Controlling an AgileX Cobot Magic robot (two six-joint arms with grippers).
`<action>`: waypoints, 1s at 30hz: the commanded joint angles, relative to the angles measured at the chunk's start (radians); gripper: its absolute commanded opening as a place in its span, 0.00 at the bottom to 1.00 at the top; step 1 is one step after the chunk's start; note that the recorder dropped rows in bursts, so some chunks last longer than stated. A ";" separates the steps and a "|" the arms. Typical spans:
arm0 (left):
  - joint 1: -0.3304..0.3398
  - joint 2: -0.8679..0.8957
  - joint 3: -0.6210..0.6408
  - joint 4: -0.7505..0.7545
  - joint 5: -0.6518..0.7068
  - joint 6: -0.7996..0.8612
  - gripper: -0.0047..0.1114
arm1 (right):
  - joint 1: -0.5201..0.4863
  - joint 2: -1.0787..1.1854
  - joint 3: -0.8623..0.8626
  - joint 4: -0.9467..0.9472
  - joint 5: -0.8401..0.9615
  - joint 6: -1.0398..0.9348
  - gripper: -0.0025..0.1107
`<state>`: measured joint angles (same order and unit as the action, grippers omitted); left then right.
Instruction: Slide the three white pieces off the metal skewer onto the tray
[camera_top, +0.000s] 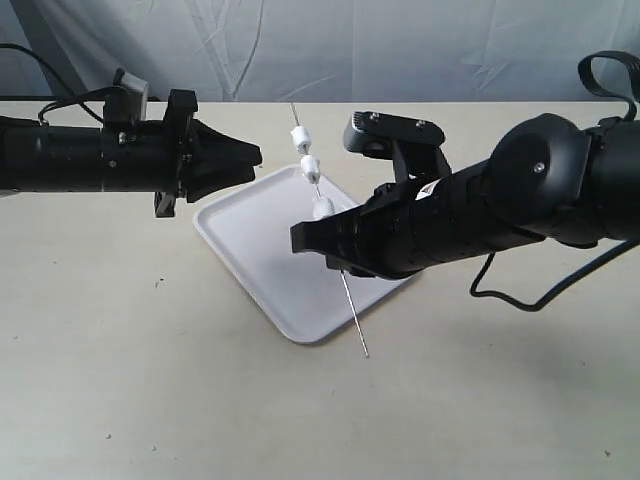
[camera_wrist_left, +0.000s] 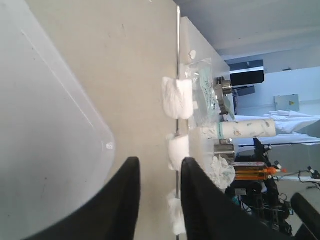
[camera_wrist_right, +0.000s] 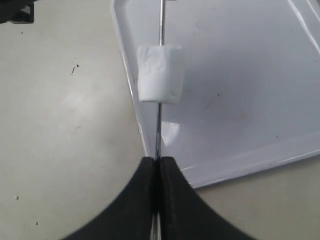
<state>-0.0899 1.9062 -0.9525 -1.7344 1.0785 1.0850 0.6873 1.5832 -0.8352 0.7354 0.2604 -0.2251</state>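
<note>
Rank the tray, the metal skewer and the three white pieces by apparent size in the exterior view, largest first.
1. tray
2. metal skewer, long but very thin
3. three white pieces, too alike to rank apart

No writing, label or number can be read anywhere.

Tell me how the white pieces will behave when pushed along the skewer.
Probably soft: the white pieces look puffy and creased, so they may squash before sliding. Small and rounded, they likely weigh little and might roll on the tray. The thin skewer, held only by the right claw, may flex.
</note>
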 joint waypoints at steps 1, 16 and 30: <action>-0.003 -0.009 0.007 -0.010 -0.033 -0.005 0.29 | 0.002 -0.002 0.002 0.012 0.021 -0.010 0.02; -0.030 -0.009 -0.043 -0.010 -0.037 -0.012 0.29 | 0.002 -0.002 0.002 0.225 0.083 -0.208 0.02; -0.032 -0.009 -0.045 -0.010 -0.046 -0.012 0.29 | 0.002 -0.002 0.002 0.279 0.101 -0.276 0.02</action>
<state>-0.1184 1.9062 -0.9926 -1.7344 1.0339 1.0754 0.6891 1.5832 -0.8352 1.0089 0.3548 -0.4863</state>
